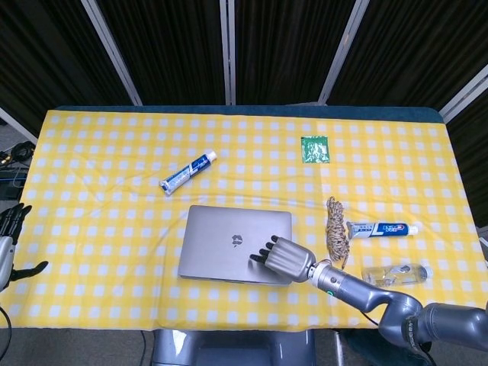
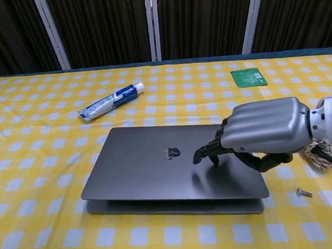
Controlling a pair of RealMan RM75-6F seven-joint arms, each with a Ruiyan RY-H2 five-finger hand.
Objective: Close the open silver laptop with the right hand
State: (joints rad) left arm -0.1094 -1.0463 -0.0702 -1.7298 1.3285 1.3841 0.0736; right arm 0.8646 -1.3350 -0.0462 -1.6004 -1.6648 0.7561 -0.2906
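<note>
The silver laptop [image 1: 229,242] [image 2: 157,164] lies at the table's front centre with its lid almost flat; a thin gap shows along the front edge in the chest view. My right hand [image 1: 284,258] [image 2: 262,134] rests on the lid's right side, fingertips [image 2: 204,154] pressing on the lid, nothing grasped. My left hand [image 1: 9,240] hangs at the far left, off the table edge, fingers apart and empty.
A blue toothpaste tube [image 1: 187,172] [image 2: 111,101] lies behind the laptop. To the right are a rope bundle [image 1: 334,229] [image 2: 320,149], another toothpaste tube [image 1: 383,228], a clear bottle [image 1: 394,274] and a small screw [image 2: 304,192]. A green card [image 1: 314,148] [image 2: 248,76] sits far back.
</note>
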